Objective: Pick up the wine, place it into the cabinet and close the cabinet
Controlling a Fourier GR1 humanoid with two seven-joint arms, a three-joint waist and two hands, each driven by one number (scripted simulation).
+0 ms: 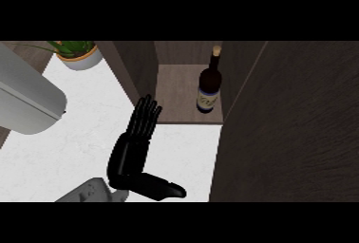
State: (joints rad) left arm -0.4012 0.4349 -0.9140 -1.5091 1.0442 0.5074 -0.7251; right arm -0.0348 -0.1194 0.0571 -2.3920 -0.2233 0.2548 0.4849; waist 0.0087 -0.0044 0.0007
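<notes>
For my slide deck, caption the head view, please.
Wine bottle upright inside the open cabinet, left hand open in front.

The cabinet door (pixel 294 123) and plant (pixel 79 54) run past the view's edges.

The worktop (pixel 77 137) looks like smooth white stone with faint veins. The cabinet door (pixel 294 133) is dark matt wood with a fine grain, and its shelf (pixel 175 95) is a paler brown wood. The wine bottle (pixel 209 80) is dark glossy glass with a pale, paper-like label (pixel 206 101). The robot hand (pixel 133 152) is black with a dull plastic sheen.
</notes>
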